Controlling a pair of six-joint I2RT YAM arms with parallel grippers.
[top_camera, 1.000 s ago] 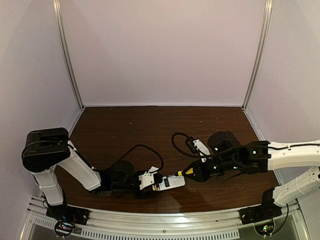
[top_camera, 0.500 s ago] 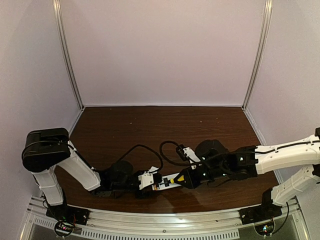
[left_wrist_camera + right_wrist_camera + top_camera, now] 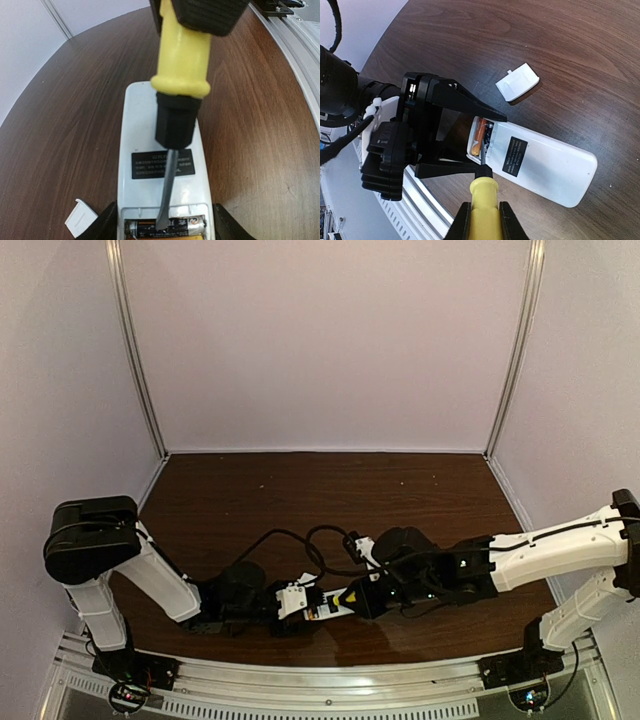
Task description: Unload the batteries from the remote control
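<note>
The remote control (image 3: 547, 165) lies face down on the dark wooden tabletop (image 3: 570, 50), near the front edge between the two arms. Its battery bay is uncovered. The left tool (image 3: 165, 231) pinches that open end, one finger on each long side. Inside the bay sit the batteries (image 3: 189, 226), a dark one in front and an orange one tucked behind it. The right tool (image 3: 485, 222) is clamped on the yellow handle of a screwdriver (image 3: 182, 55). The blade slants down along the remote's back, and its tip rests on the dark battery. A small white cover piece (image 3: 518, 82) lies on the wood just beside the remote.
</note>
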